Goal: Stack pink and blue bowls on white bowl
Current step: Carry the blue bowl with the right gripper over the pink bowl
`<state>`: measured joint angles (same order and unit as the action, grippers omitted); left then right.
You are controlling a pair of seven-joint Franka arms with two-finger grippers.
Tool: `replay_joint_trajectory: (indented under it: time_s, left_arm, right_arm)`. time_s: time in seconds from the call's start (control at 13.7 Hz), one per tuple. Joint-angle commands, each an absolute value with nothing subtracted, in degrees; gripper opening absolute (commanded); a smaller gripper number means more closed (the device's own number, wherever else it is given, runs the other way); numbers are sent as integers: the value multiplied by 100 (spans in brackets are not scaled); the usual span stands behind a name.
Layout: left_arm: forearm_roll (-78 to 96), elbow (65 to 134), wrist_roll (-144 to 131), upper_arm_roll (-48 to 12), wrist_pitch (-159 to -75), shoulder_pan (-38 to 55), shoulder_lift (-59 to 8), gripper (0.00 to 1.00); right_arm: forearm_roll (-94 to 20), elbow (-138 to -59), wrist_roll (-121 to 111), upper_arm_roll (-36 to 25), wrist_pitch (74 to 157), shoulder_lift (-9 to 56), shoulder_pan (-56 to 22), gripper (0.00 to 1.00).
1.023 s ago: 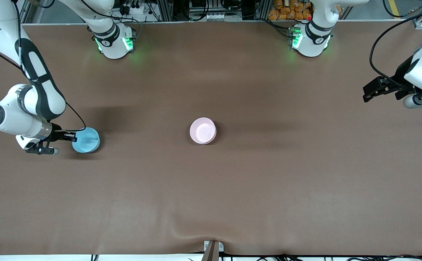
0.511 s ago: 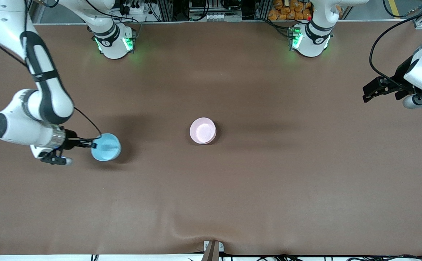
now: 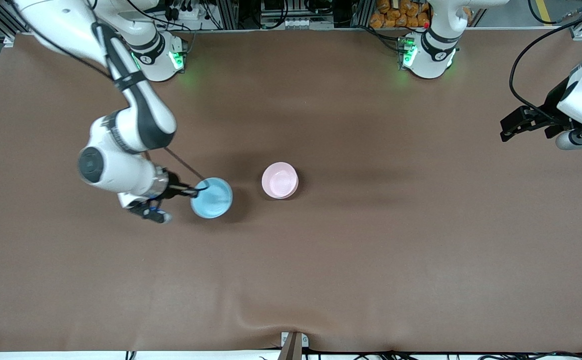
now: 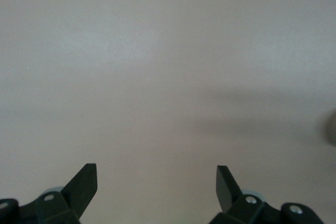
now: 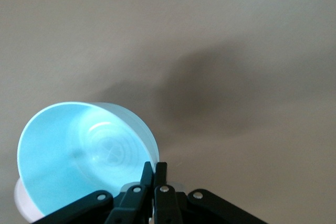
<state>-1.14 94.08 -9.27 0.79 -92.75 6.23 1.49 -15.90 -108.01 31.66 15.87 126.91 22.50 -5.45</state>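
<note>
The right gripper has its jaws pinched on the rim of the blue bowl, one finger inside the wall and one outside, as the right wrist view shows with the bowl hanging tilted from them. The bowl is carried in the air above the table, toward the right arm's end of it.

The pink bowl sits upright near the middle of the table, just beside the carried bowl, on the side toward the left arm's end. No white bowl can be made out on its own; it may sit beneath the pink one, but that cannot be told.

The coming move, I judge, turns on that short sideways gap: the blue bowl must travel toward the pink one, level out, and lower concentrically.

The left gripper waits over the left arm's end of the table, jaws wide apart and empty.
</note>
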Motion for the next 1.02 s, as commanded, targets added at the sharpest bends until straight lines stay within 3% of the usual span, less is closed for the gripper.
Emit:
replay_joint_trajectory:
  time_s: [0.0, 0.51, 0.95]
  left_arm:
    - [-26, 9404, -826, 105, -9316, 642, 176, 100]
    - [-26, 9387, -826, 105, -9316, 642, 167, 100]
    - [-26, 9396, -835, 105, -9396, 650, 97, 100]
  right_arm:
    - [-1696, -10775, 3944, 1863, 12858, 2259, -789, 0]
    - [-1644, -10828, 4921, 1863, 13429, 2522, -1660, 0]
    - [-1608, -10889, 4931, 1863, 13772, 2760, -1863, 0]
